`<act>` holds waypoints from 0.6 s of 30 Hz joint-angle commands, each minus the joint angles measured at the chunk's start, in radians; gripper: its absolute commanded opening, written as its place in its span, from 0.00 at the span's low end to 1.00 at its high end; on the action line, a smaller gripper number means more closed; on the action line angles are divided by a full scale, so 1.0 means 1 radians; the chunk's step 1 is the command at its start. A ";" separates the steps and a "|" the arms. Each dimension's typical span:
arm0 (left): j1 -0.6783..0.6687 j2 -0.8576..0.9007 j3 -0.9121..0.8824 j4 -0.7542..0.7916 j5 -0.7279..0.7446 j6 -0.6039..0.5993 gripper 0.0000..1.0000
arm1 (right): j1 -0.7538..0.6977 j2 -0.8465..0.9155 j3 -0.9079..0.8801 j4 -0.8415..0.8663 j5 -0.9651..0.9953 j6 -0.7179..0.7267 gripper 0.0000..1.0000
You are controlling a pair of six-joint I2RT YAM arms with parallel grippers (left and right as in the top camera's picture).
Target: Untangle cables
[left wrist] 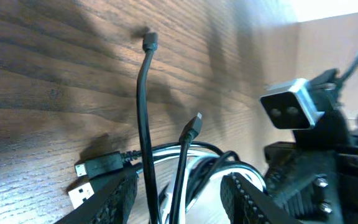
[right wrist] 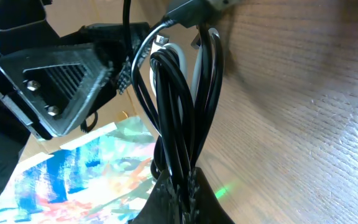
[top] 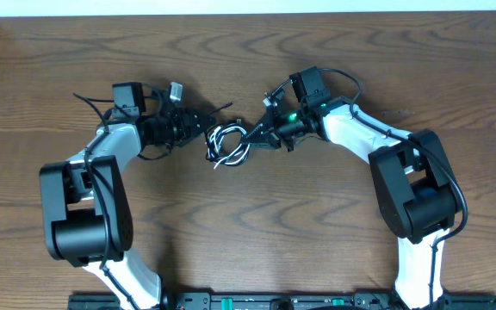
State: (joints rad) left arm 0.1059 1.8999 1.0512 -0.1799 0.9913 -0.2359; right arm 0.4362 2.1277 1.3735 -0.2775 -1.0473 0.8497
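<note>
From above I see two black-and-white robot arms, the left arm and the right arm, reaching toward each other over the brown wood-grain worktop. The bundle of thin cables hangs above the worktop between their tips, near the middle.

My right tool is pressed together on the black cables, pinching several looped strands that hang in a tight bunch. One white cable runs behind them. The black strands overlap too much for me to count separate cords.

My left tool is spread, one ribbed black finger on each side of the bundle and cords standing in the gap.

In the left wrist view I count four plug ends:
- a small black plug on a cord that rises straight up
- a second small dark plug on a shorter cord beside it
- a flat black plug with a silver tip, lying just left of the finger
- a flat white plug, just below the black one

None of the plugs shows lettering I can read.

On the right arm there is a grey box-shaped camera with two dark lenses, close behind the bundle. A small green light glows on the right wrist, and a green glow falls on the wood beside the pinched loops.
</note>
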 commanded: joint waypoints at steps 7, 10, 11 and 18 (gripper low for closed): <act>-0.041 -0.021 0.000 -0.006 -0.068 -0.010 0.08 | -0.005 -0.001 0.020 -0.003 -0.029 -0.020 0.01; -0.042 -0.021 0.000 -0.014 -0.036 -0.009 0.08 | -0.007 -0.001 0.020 -0.003 -0.001 0.002 0.01; -0.044 -0.021 0.000 -0.022 -0.018 -0.009 0.08 | -0.008 -0.001 0.020 -0.002 0.008 0.015 0.01; -0.088 -0.021 0.000 -0.058 0.011 0.018 0.08 | -0.014 -0.001 0.020 0.064 0.046 0.126 0.01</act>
State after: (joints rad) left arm 0.0566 1.8999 1.0512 -0.2253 0.9424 -0.2356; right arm 0.4339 2.1277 1.3735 -0.2481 -1.0214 0.9096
